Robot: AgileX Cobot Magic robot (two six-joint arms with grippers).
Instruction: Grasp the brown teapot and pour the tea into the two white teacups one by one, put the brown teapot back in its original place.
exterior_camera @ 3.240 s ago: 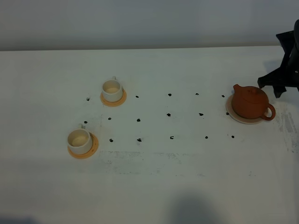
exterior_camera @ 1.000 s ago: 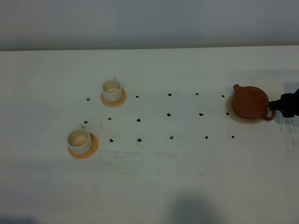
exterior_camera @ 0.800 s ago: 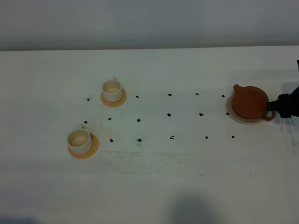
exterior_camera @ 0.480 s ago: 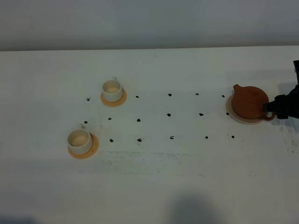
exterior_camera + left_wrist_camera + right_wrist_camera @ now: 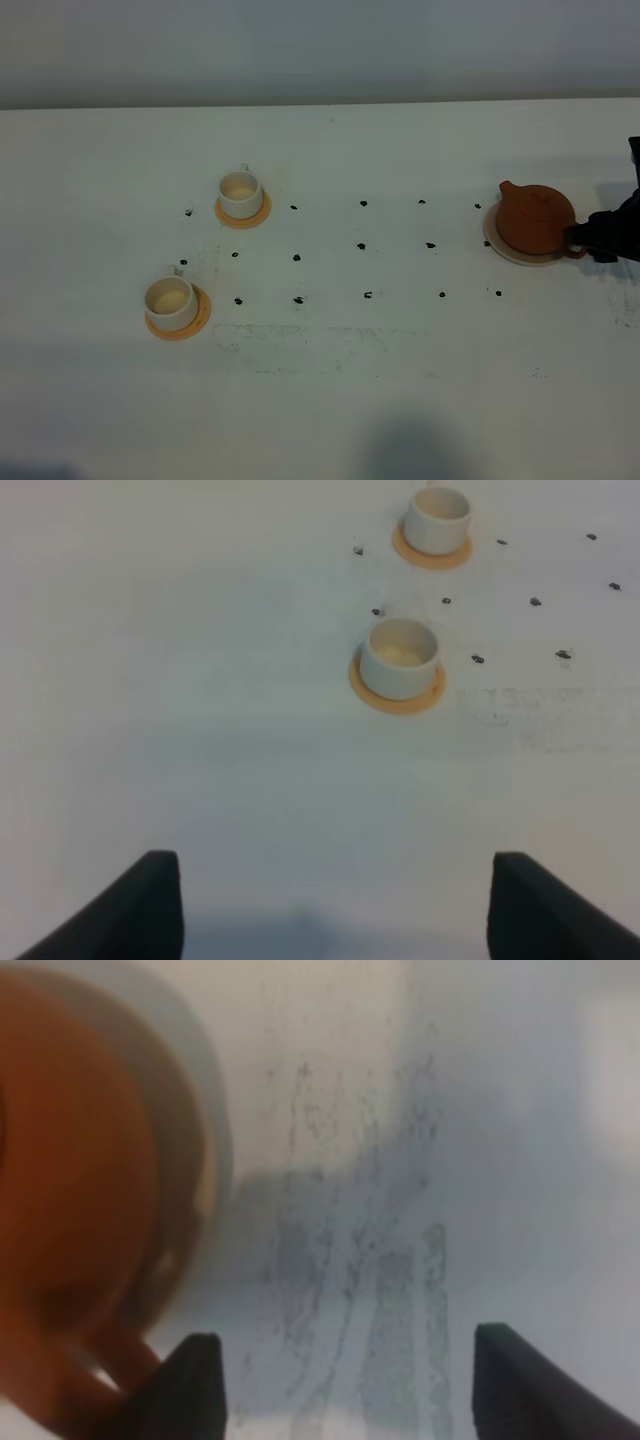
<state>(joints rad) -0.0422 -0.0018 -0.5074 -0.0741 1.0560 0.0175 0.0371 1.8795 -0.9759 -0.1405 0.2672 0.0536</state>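
The brown teapot [image 5: 535,219] sits on its pale beige coaster [image 5: 508,254] at the right of the table. My right gripper [image 5: 588,240] is low beside the teapot's loop handle [image 5: 577,251]. In the right wrist view the gripper [image 5: 350,1390] is open, with the blurred teapot [image 5: 70,1210] and its handle [image 5: 105,1360] next to one finger [image 5: 190,1385]; nothing is gripped. The two white teacups [image 5: 240,192] [image 5: 170,300] stand on orange saucers at the left. They also show in the left wrist view [image 5: 437,515] [image 5: 400,655], far from my open, empty left gripper [image 5: 335,910].
Small black marks [image 5: 362,245] dot the white table between the cups and the teapot. Grey scuff marks [image 5: 350,1260] lie on the table beside the coaster. The table's right edge is close to the right arm.
The right gripper has come down from behind the teapot to its handle and, over the last second, edged slightly closer to it. Teapot and cups have not moved.
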